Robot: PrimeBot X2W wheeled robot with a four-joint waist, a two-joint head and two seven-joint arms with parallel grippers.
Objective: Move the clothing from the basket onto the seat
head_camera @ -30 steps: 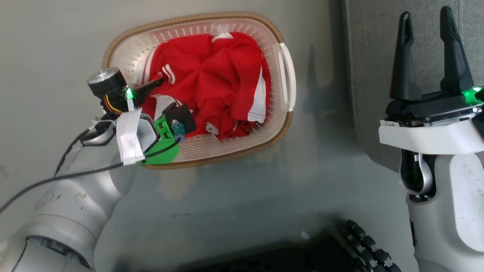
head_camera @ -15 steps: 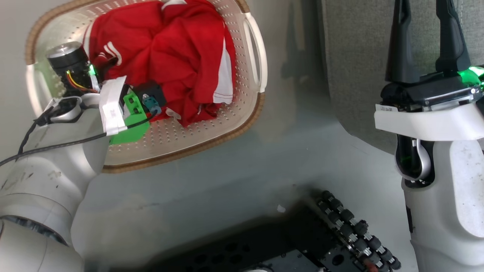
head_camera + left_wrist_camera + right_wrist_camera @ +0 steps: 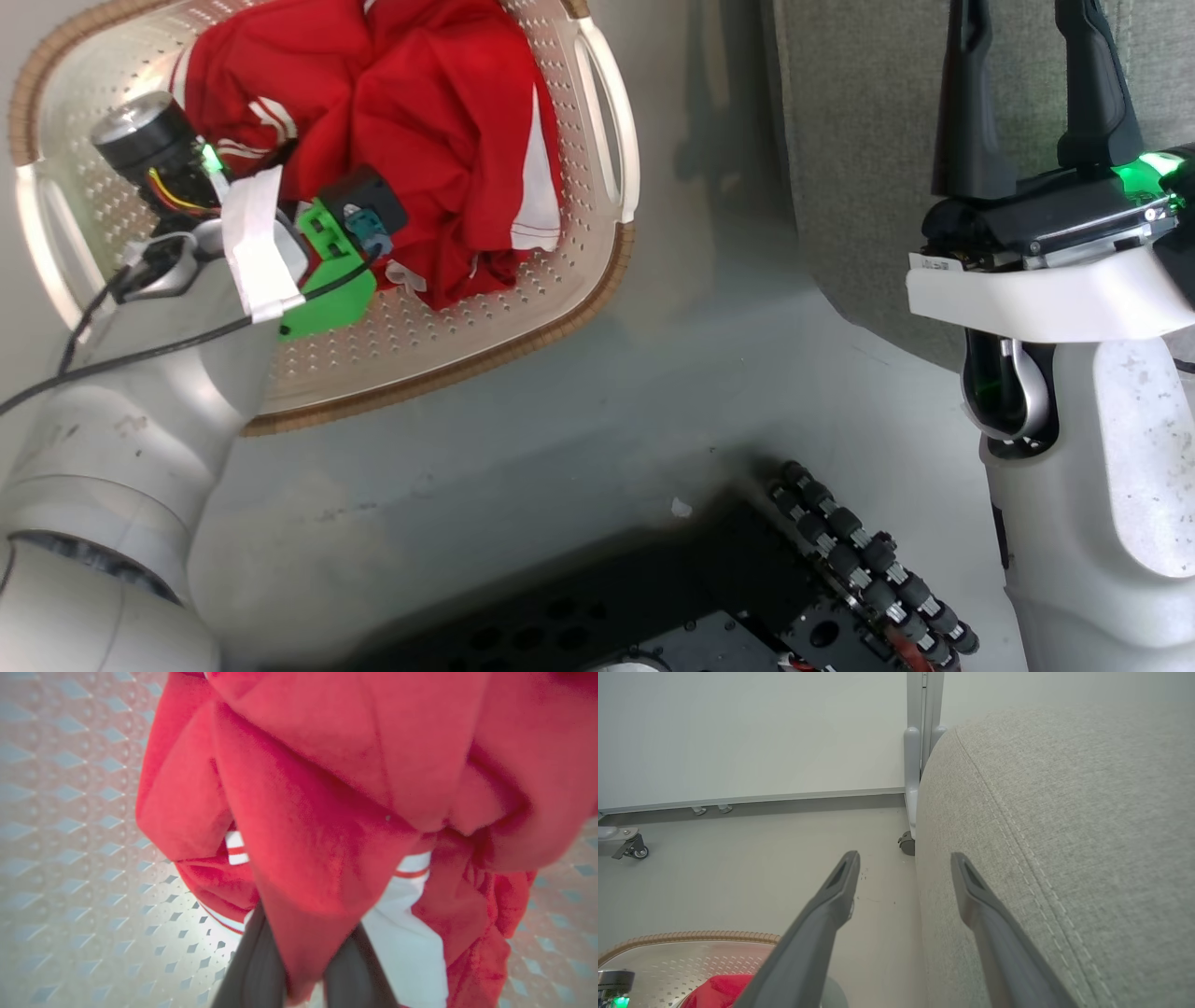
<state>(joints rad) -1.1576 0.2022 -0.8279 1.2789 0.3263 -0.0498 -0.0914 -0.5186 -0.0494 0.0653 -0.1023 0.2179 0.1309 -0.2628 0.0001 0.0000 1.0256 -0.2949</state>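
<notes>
Pale grey floor [image 3: 523, 439] underfoot, basket [image 3: 439, 369] standing on it to the left, seat [image 3: 859, 149] rising close by on the right. Clothing [image 3: 420, 103] heaped in the basket, red folds with white panels and thin stripes, none of it on the seat yet.

Left pincer [image 3: 308, 926] down in the heap, closed on a thick red fold of the clothing, cloth running between both fingers [image 3: 254, 961]. Right pincer [image 3: 904, 858] spread wide, holding nothing, poised beside the seat's front edge, well apart from the heap.

Step in hand, by judgement: lifting the pinched garment out of the basket.

Notes for doing it well:
- Raise straight up first, hem well clear of the rim, then swing right toward the seat.
- Start slowly. Garments seemingly bunched together, so some risk of dragging the second piece along or tipping the light basket.
- Check for a deep bite on the fold, not a tip pinch, before carrying.
- Keep trailing cloth off the floor; let go only once well over the seat.
- Amount of cloth caught: unclear from the wrist view.
</notes>
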